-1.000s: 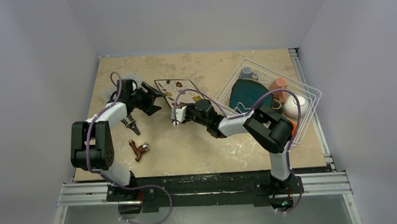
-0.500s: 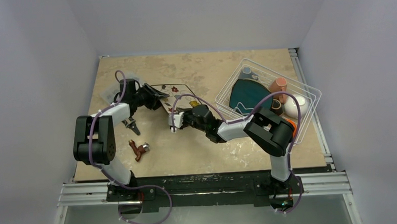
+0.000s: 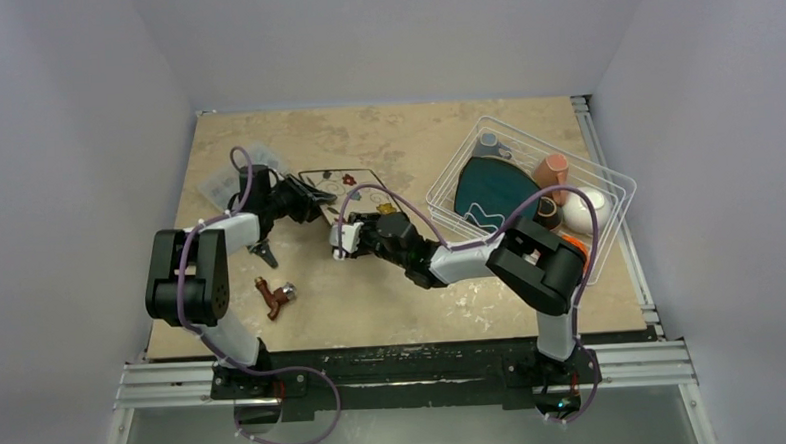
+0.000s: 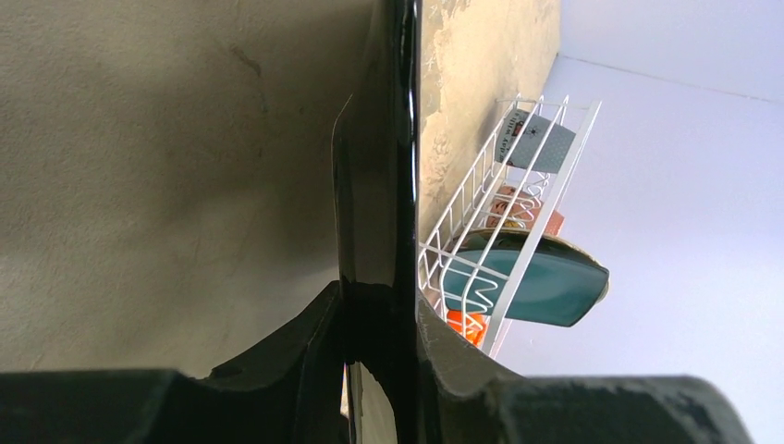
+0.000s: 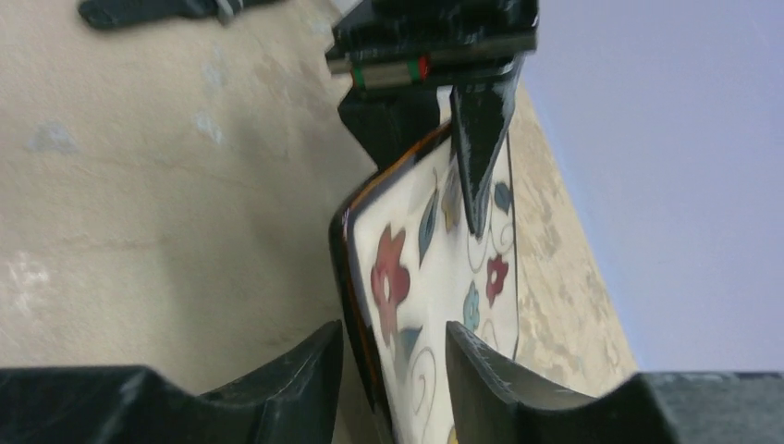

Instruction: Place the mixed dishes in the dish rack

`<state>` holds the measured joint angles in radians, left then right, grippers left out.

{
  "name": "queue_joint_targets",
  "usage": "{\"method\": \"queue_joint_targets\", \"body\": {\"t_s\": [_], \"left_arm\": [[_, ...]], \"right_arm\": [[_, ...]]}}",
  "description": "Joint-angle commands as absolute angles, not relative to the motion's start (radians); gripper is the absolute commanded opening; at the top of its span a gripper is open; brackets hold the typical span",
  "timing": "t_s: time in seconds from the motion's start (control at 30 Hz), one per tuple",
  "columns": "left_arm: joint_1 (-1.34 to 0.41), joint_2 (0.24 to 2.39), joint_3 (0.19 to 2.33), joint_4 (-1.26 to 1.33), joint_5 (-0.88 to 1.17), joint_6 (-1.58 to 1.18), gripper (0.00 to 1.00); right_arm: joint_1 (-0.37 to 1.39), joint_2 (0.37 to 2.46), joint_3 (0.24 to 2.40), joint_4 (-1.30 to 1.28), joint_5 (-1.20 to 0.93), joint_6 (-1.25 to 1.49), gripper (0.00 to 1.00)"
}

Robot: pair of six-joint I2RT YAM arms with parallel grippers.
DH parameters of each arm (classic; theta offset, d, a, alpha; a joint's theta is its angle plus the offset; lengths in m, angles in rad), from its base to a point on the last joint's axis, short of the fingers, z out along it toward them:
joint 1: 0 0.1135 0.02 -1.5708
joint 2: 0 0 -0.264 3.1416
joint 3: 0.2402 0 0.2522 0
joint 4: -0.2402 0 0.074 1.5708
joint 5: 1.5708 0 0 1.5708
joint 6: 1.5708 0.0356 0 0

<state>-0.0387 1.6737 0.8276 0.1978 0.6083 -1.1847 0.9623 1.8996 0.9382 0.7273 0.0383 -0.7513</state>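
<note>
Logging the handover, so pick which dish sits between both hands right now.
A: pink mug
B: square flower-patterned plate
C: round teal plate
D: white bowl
B: the left hand clamps the left rim of the square flower-patterned plate, and the right hand has a finger on either side of its near rim.

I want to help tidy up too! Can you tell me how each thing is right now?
flower plate, tipped up on edge, not in the dish rack
left gripper, shut on the flower plate's rim
right gripper, open, fingers either side of that rim
teal plate, standing upright in the rack
pink mug, in the rack
white bowl, in the rack
</note>
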Motion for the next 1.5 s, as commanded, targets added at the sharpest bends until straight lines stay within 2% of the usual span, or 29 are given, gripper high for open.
{"method": "queue_joint_targets", "body": {"t_s": [0.0, 0.03, 0.07, 0.1, 0.13, 0.47, 0.53, 0.67, 0.77, 0.83, 0.97, 1.03, 1.1, 1.27, 1.47], "left_arm": [[-0.034, 1.597, 0.827, 0.449, 0.680, -1.219, 0.00], [-0.030, 1.577, 0.828, 0.464, 0.679, -1.217, 0.00], [-0.028, 1.556, 0.828, 0.480, 0.678, -1.212, 0.00], [-0.025, 1.533, 0.829, 0.491, 0.678, -1.204, 0.00], [-0.023, 1.511, 0.831, 0.492, 0.676, -1.186, 0.00], [-0.005, 1.386, 0.842, 0.578, 0.670, -1.117, 0.00], [-0.003, 1.369, 0.843, 0.625, 0.679, -1.113, 0.00], [-0.003, 1.366, 0.840, 0.799, 0.723, -1.161, 0.00], [-0.006, 1.395, 0.843, 0.998, 0.768, -1.254, 0.00], [-0.013, 1.424, 0.848, 1.121, 0.789, -1.322, 0.00], [-0.042, 1.465, 0.839, 1.283, 0.779, -1.433, 0.00], [-0.074, 1.474, 0.826, 1.341, 0.756, -1.474, 0.00], [-0.111, 1.473, 0.815, 1.370, 0.735, -1.497, 0.00], [-0.209, 1.455, 0.793, 1.421, 0.700, -1.526, 0.00], [-0.268, 1.449, 0.775, 1.422, 0.680, -1.513, 0.00]], "right_arm": [[0.992, 1.825, 0.951, 0.818, 0.121, -0.570, 0.52], [0.993, 1.815, 0.955, 0.812, 0.145, -0.547, 0.58], [0.992, 1.805, 0.965, 0.783, 0.162, -0.523, 0.70], [0.992, 1.788, 0.983, 0.745, 0.165, -0.502, 0.92], [0.992, 1.768, 0.992, 0.702, 0.162, -0.478, 0.98], [0.994, 1.503, 1.037, 0.300, 0.172, -0.151, 0.99], [0.994, 1.456, 1.053, 0.192, 0.215, 0.002, 0.99], [0.990, 1.396, 1.176, -0.123, 0.216, 0.286, 0.99], [0.983, 1.300, 1.171, -0.192, 0.253, 0.403, 0.99], [0.938, 1.223, 1.126, -0.177, 0.215, 0.474, 0.99], [0.716, 1.120, 1.016, -0.124, -0.046, 0.667, 0.99], [0.672, 1.079, 0.943, -0.022, -0.124, 0.742, 0.99], [0.669, 1.036, 0.853, 0.107, -0.084, 0.858, 0.99], [0.683, 0.964, 0.548, 0.632, 0.035, 1.148, 0.99], [0.783, 0.984, 0.510, 0.833, 0.264, 1.057, 0.99]]}}
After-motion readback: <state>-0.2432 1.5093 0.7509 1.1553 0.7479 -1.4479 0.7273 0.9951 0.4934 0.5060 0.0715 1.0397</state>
